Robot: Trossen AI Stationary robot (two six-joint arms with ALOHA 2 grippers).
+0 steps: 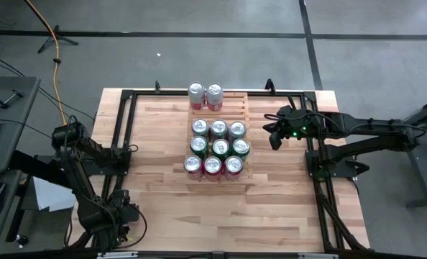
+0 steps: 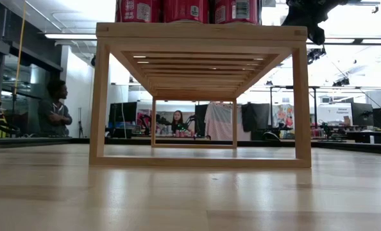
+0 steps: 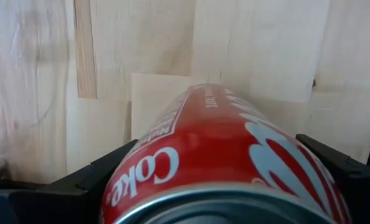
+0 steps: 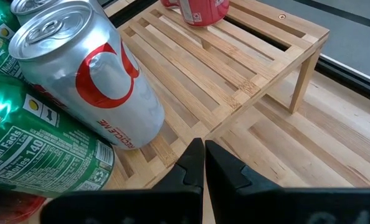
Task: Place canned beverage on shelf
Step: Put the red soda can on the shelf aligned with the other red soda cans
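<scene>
The pale-wood slatted shelf (image 1: 217,133) stands upright on its legs mid-table and carries several upright cans: red (image 1: 213,166), green (image 1: 219,147) and silver (image 1: 218,128) rows, and two more at the far tier (image 1: 205,94). My left gripper (image 1: 124,214) is at the table's near left, closing on a red Coke can (image 3: 222,155). My right gripper (image 1: 274,137) hovers just right of the shelf, shut and empty (image 4: 203,155), beside a silver can (image 4: 91,74). My left gripper has the red Coke can between its two fingers (image 3: 104,171), one on each side of the can's round wall (image 3: 151,162). The can lies along the fingers, its rim end toward the wrist and its other end toward the tabletop. Whether that end touches the table is hidden.
The tabletop (image 1: 271,208) has a black frame along its edges (image 1: 321,187). There is free slat space on the shelf's far tier, right of the two cans (image 4: 235,56). In the low view the shelf's legs (image 2: 97,96) stand ahead, and people sit in the room behind.
</scene>
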